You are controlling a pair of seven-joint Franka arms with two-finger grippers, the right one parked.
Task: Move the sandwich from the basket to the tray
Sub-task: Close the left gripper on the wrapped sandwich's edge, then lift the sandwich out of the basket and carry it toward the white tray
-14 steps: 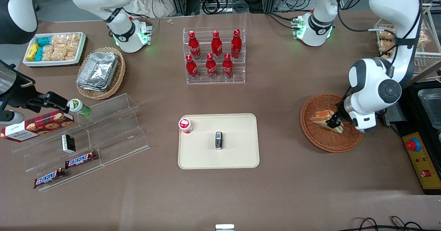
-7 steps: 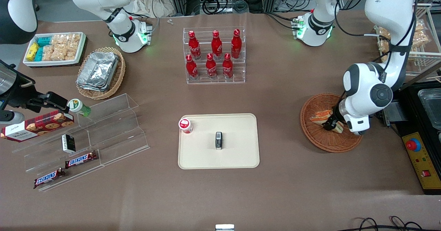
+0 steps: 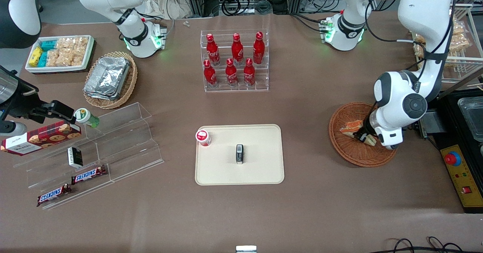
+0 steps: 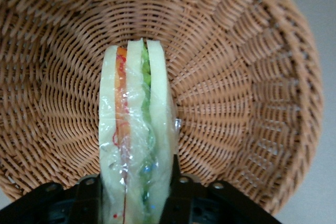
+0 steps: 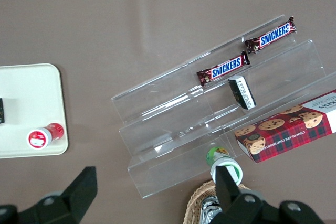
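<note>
The claw [image 4: 135, 203] is clamped on the sandwich [image 4: 137, 145] in the basket [image 4: 247, 103]. It looks soft, light, plastic-wrapped and slippery; gentle pressure across the bread faces suits it.

Pale-bread sandwich [image 4: 137, 129] striped orange and green lies in reddish-brown woven basket [image 4: 252, 77].

Left gripper [image 3: 363, 137] low, seemingly clamped.
</note>
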